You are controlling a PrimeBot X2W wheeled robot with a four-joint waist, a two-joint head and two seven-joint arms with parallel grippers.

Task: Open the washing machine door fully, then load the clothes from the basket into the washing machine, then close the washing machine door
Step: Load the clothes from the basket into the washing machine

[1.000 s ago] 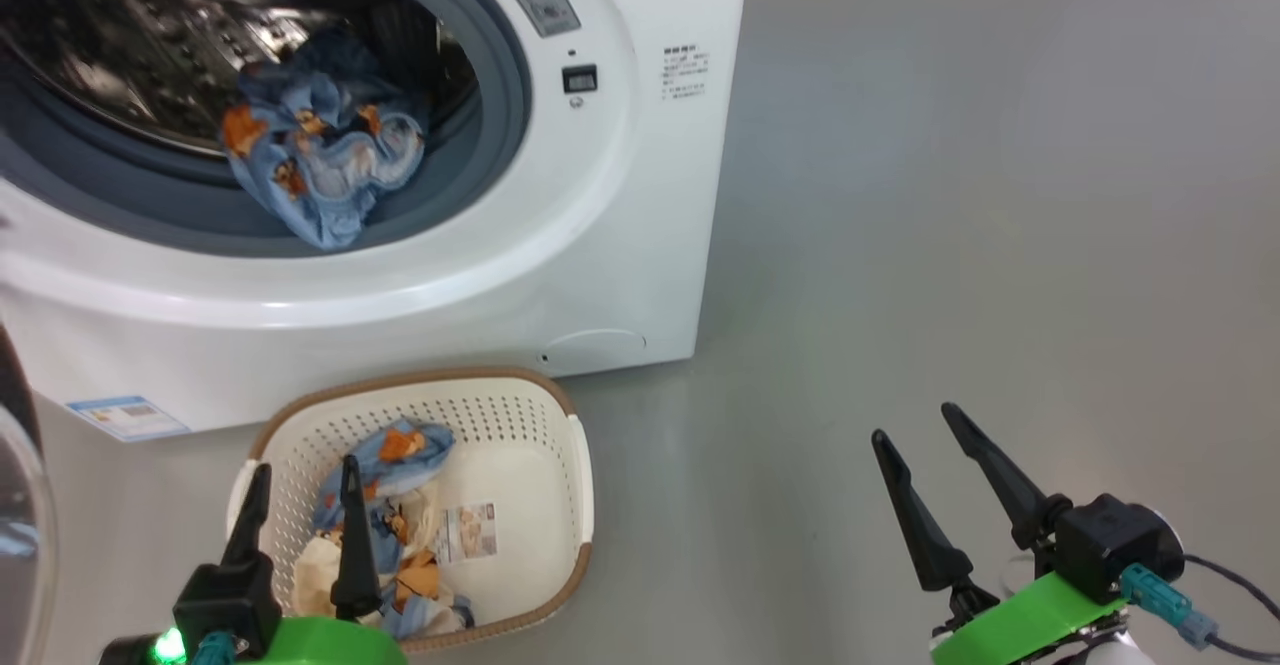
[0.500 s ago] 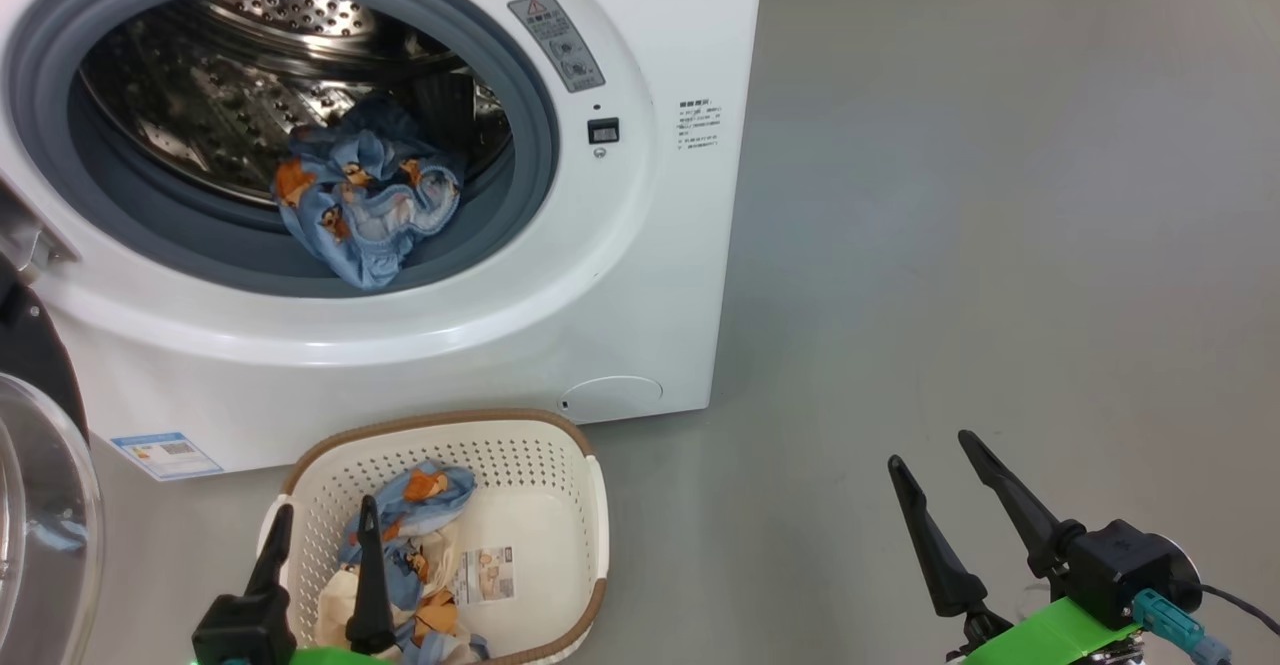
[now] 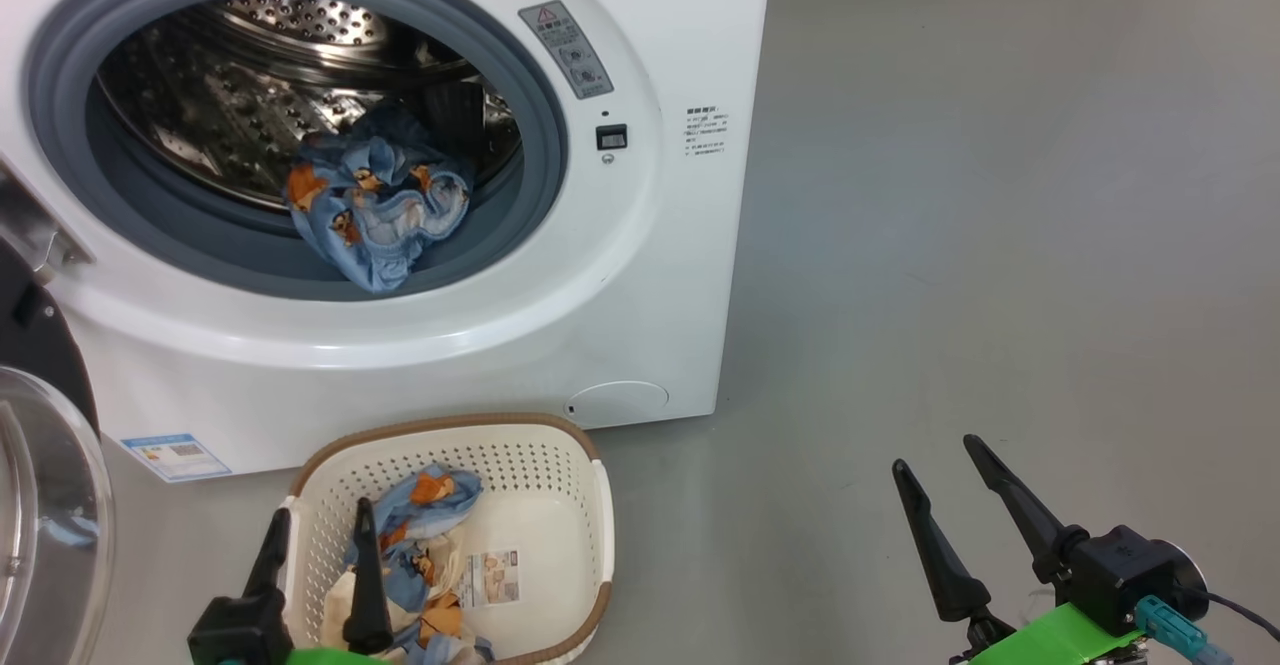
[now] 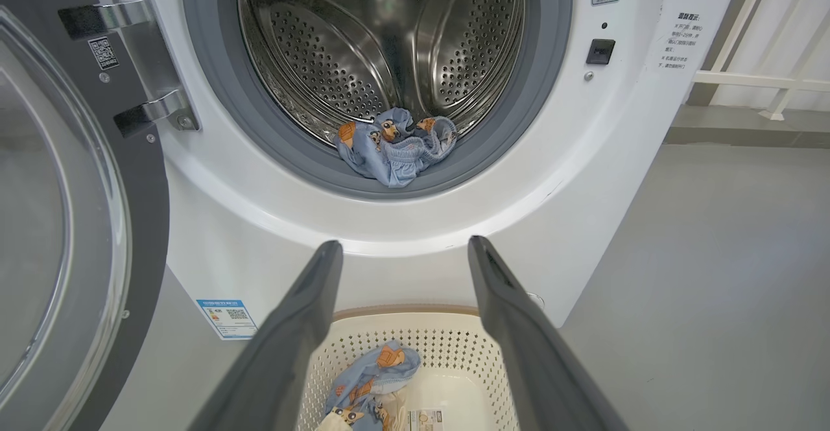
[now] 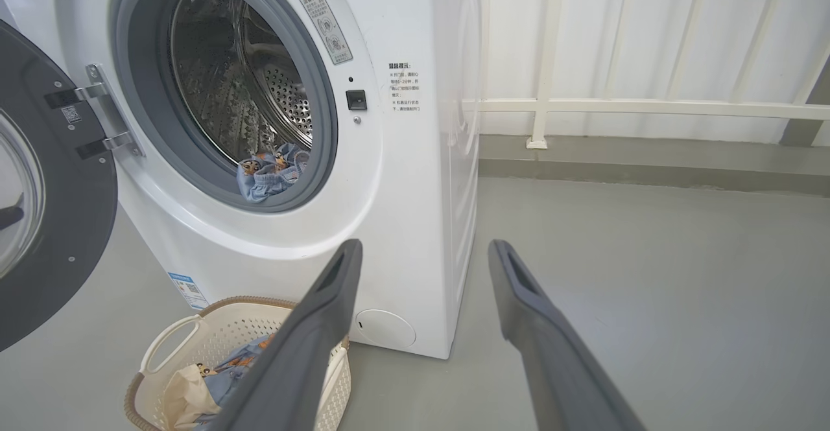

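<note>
The white washing machine [image 3: 690,275] has its round black-ringed door [image 4: 71,223] swung wide open to the left. One piece of light blue bear-print clothes [image 3: 375,210] lies at the drum's front lip, drooping onto the grey gasket. More clothes [image 3: 415,535], blue print and cream cloth, lie in the cream basket [image 3: 575,475] on the floor before the machine. My left gripper [image 3: 320,515] hovers open above the basket's left half. Over bare floor to the right, my right gripper [image 3: 935,455] is open and empty.
A grey floor [image 3: 1000,195] stretches to the right of the machine. A white railing [image 5: 648,104] stands behind it along a low kerb. The open door [image 3: 40,505] juts out at the far left beside the basket.
The head camera has tilted up, so the whole scene sits lower and more of the drum shows. Both grippers stay open and the clothes lie as before.
</note>
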